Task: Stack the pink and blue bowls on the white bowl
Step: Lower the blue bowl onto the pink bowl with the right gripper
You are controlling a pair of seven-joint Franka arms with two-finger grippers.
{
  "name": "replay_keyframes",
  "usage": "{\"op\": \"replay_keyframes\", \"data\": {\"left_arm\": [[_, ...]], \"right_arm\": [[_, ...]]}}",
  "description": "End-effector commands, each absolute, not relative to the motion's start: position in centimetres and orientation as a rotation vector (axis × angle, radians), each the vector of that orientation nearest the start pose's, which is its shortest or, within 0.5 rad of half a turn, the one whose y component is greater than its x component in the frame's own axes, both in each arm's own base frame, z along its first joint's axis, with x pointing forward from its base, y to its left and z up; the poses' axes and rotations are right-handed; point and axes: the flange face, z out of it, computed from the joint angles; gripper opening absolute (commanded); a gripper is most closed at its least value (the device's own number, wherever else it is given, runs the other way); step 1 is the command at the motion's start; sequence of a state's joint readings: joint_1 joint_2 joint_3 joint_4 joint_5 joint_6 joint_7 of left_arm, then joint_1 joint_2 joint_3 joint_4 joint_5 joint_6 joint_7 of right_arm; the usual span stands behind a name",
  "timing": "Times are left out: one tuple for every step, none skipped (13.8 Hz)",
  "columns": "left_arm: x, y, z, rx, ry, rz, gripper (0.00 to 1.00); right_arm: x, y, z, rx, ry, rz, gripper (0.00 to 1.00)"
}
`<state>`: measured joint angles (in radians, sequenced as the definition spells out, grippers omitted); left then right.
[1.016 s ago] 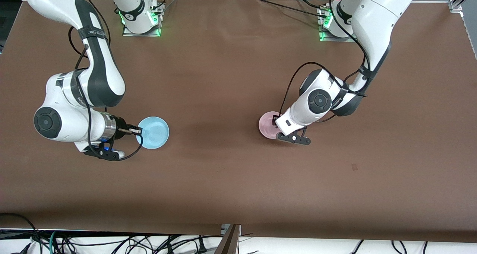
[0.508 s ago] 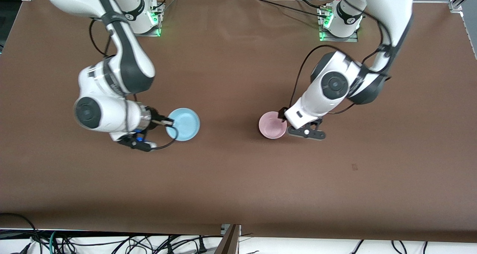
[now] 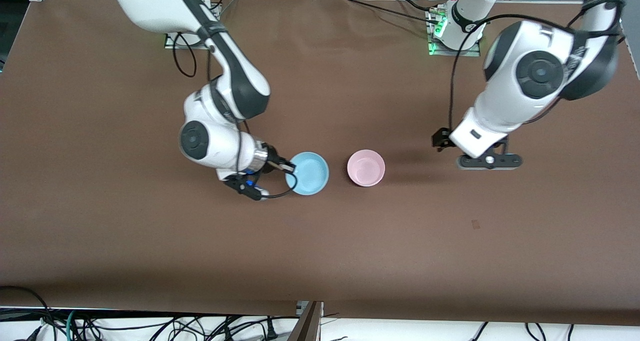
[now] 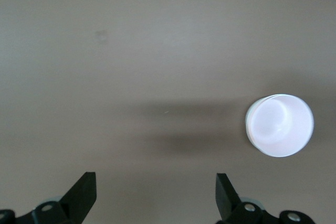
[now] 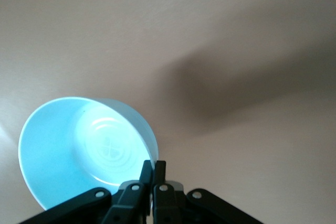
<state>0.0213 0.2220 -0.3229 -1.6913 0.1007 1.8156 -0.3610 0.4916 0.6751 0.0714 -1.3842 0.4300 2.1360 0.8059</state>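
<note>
Brown cloth is covering the table (image 3: pixel 320 241), and two bowls are showing near its middle. The blue bowl (image 3: pixel 309 173) is hanging tilted over the cloth, pinched by its rim at about its 9 o'clock edge in the front view; the right gripper (image 3: pixel 286 167) is gripping that rim with its fingers (image 5: pixel 152 174) drawn together, one inside and one outside the wall. The pink bowl (image 3: pixel 366 167) is standing upright on the table just beside the blue bowl, at about its 3 o'clock, the two not touching. Whether it is sitting on another bowl cannot be told. The left gripper (image 3: pixel 441 140) is hovering over bare cloth toward the left arm's end, at the pink bowl's 2 o'clock, its jaws spread wide and holding nothing.
</note>
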Motion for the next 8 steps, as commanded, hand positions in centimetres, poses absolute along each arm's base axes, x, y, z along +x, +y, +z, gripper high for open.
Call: {"op": "replay_keyframes", "data": {"left_arm": [[59.9, -13.3, 49.3, -3.052, -0.003, 0.172, 1.0], [60.0, -11.9, 49.8, -3.046, 0.027, 0.192, 1.0], [59.9, -10.9, 50.6, -3.043, 0.071, 0.194, 1.0], [59.9, -9.5, 51.4, -3.042, 0.093, 0.181, 1.0], [59.9, -8.3, 52.0, -3.04, 0.123, 0.176, 1.0], [59.7, -7.2, 52.4, -3.036, 0.15, 0.18, 1.0], [59.7, -6.0, 52.7, -3.034, 0.17, 0.182, 1.0], [59.7, -5.2, 52.9, -3.033, 0.195, 0.186, 1.0]], "right_arm": [[59.9, 46.3, 31.4, -2.619, 0.727, 0.205, 0.0], [58.9, 48.0, 31.0, -2.622, 0.697, 0.159, 0.0], [57.9, 49.4, 30.3, -2.642, 0.667, 0.142, 0.0], [57.0, 50.4, 30.0, -2.651, 0.665, 0.148, 0.0], [56.2, 51.3, 30.0, -2.656, 0.648, 0.149, 0.0], [55.7, 51.9, 29.9, -2.659, 0.635, 0.142, 0.0], [55.2, 52.6, 29.4, -2.665, 0.622, 0.133, 0.0], [54.6, 53.3, 28.7, -2.664, 0.627, 0.128, 0.0]]}}
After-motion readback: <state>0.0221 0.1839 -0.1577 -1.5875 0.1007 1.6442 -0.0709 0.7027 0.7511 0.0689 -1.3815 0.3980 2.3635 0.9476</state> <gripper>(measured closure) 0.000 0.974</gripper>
